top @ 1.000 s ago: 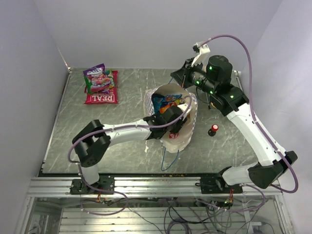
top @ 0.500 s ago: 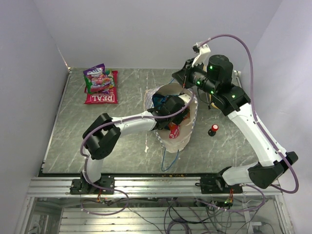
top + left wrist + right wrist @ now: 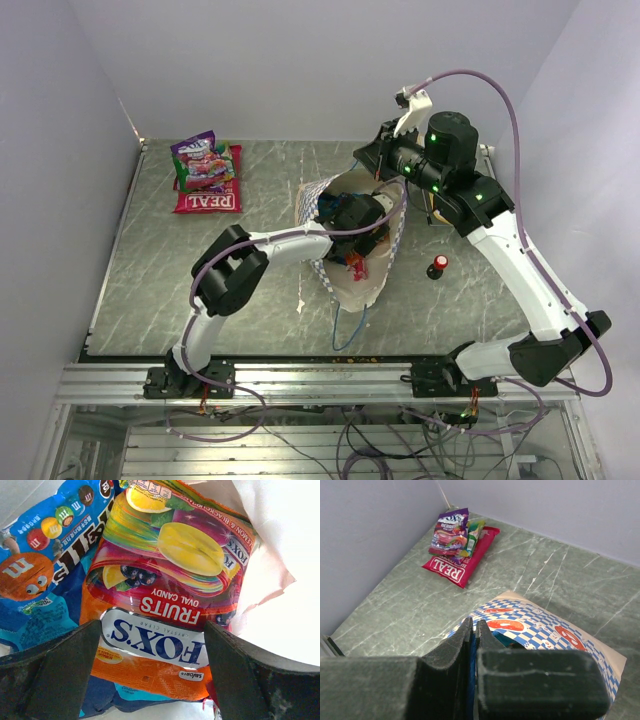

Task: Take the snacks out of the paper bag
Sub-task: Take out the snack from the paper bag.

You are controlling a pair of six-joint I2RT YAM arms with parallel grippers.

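The grey marbled desk (image 3: 160,290) carries the checkered paper bag (image 3: 368,288) at centre frame, its mouth open. The left pincer (image 3: 152,667) reaches inside it, spread wide and holding nothing, facing an orange Fox's packet (image 3: 165,580) and a blue M&M's packet (image 3: 40,545). The right pincer (image 3: 474,630) is pinched tight on the bag's blue cord at its upper rim. A red REAL packet (image 3: 208,198) and a pink-purple candy bag (image 3: 198,155) lie upper left.

The packets (image 3: 165,580) are glossy, crinkled film. The bag (image 3: 270,535) is matt cream paper inside. The table (image 3: 395,610) looks like smooth, green-veined stone. The left claw (image 3: 151,625) has matt, grainy black pads (image 3: 60,675).
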